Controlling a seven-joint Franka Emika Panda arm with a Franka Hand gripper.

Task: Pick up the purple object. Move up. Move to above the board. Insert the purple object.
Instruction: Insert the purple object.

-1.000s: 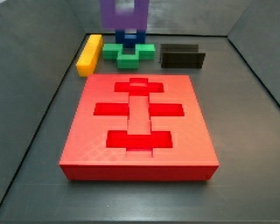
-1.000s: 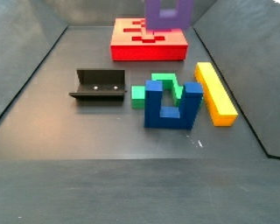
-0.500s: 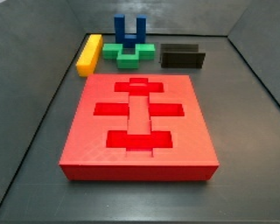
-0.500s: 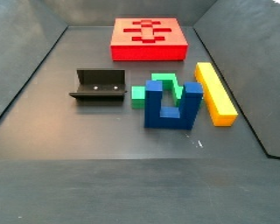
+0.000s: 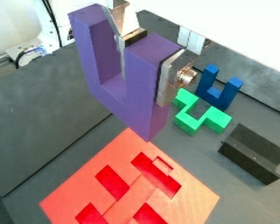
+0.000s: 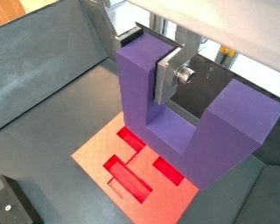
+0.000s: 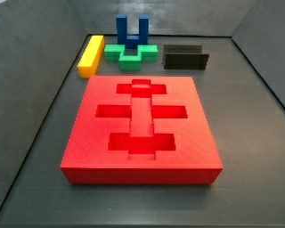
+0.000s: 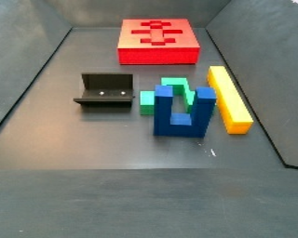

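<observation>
Because the side views show no arm, the lift is judged done: the red board (image 7: pixel 140 125) lies bare on the floor, while in both wrist views the purple object (image 5: pixel 122 74) is carried high above it, one prong clamped by the gripper (image 6: pixel 174 77), ready to be lowered into a recess.

lab test rig | dark walled tray (image 8: pixel 40 84) | fixture (image 8: pixel 105 91) | pincer (image 5: pixel 166 74) overhead
</observation>
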